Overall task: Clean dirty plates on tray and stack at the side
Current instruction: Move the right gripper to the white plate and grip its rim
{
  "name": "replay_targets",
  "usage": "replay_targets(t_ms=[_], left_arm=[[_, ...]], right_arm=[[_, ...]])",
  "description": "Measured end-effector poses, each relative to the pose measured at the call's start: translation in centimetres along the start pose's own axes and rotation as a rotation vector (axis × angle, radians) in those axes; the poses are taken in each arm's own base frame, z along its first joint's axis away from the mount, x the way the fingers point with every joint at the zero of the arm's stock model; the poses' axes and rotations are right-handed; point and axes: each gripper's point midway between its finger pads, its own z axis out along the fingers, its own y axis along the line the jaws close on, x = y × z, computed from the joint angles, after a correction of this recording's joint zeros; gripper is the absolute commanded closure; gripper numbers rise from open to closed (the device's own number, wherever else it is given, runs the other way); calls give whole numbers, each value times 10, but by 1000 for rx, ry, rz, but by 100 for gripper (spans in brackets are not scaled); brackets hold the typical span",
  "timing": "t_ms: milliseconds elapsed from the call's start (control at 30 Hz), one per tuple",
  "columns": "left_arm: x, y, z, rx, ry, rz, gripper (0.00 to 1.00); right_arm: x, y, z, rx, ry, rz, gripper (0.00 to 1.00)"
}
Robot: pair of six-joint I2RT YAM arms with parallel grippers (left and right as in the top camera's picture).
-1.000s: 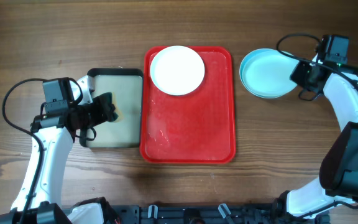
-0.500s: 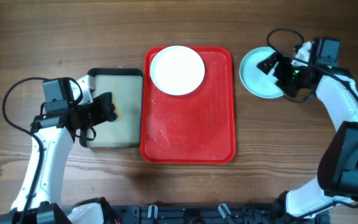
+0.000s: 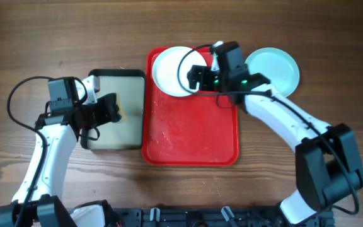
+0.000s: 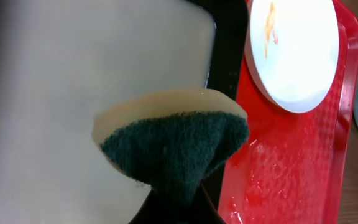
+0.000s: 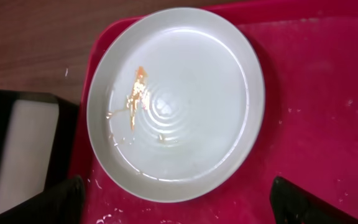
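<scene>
**Overhead**
- Tray: the red tray [image 3: 194, 135] lies mid-counter [image 3: 55, 38], with its long side running away from the arms. Its floor has a wet sheen.
- White plate: the white plate [image 3: 169, 68] sits in the tray's far left corner, partly covered by the right arm.
- Right hand: the right hand [image 3: 195, 77] hangs over the white plate's right edge. Its fingers cannot be judged from this view.
- Blue plate: the blue plate [image 3: 276, 70] rests on the counter just right of the tray's far corner, outside the tray. Whether another plate lies under it cannot be told.
- Beige tray: the black-rimmed beige tray [image 3: 115, 88] lies just left of the tray.
- Left hand: the left hand [image 3: 106, 112] hangs over the beige tray's middle.

**Left wrist**
- Sponge: the sponge [image 4: 173, 140] is yellow with a dark green scouring face. It is folded and pinched in the closed left hand, above the beige tray's middle.
- White plate: it carries an orange smear and sits inside the tray's raised rim.
- Blue plate: only a sliver shows at the right edge, beyond the tray.

**Right wrist**
- Right hand: the fingertips [image 5: 61, 199] show at the two lower corners, spread wide. The hand is open and empty.
- White plate: it lies directly below the hand. An orange streak sits left of centre, and water ripples in the well.
- Tray: wet red floor shows to the right of the plate and on its near side.
- Beige tray: one corner shows at lower left.
</scene>
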Motion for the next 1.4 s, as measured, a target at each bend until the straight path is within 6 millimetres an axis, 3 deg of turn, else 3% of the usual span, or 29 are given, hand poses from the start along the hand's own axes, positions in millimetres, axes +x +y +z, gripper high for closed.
replay_targets(t_ms=[167, 267, 333, 467, 567, 700, 900, 933, 1000, 1100, 1233, 1400], left_arm=[[4, -12, 6, 0, 10, 50, 96], [5, -16, 8, -1, 16, 66, 96], [7, -19, 9, 3, 21, 77, 96], [8, -20, 9, 1, 22, 81, 96], [7, -19, 9, -1, 22, 81, 96], [8, -19, 10, -1, 23, 80, 96], [11, -14, 19, -9, 52, 67, 96], [12, -13, 19, -10, 56, 66, 96], [11, -13, 21, -9, 55, 66, 96], [11, -12, 23, -10, 55, 66, 96], [11, -12, 23, -10, 56, 65, 96], [11, -12, 23, -10, 56, 65, 96]], right_arm=[[1, 13, 10, 32, -50, -52, 4], [19, -2, 40, 66, 0, -54, 1], [32, -10, 57, 77, 35, -53, 8], [33, -18, 64, 112, 25, -57, 8], [25, -19, 64, 125, -11, -59, 24], [-5, -37, 59, 227, -145, -49, 40], [-28, -51, 55, 272, -249, 4, 47], [-27, -52, 58, 275, -249, 5, 47], [-23, -56, 69, 276, -246, 12, 63], [-15, -60, 77, 280, -229, 18, 66], [-14, -60, 78, 278, -225, 20, 92], [-9, -63, 79, 290, -204, 22, 96]])
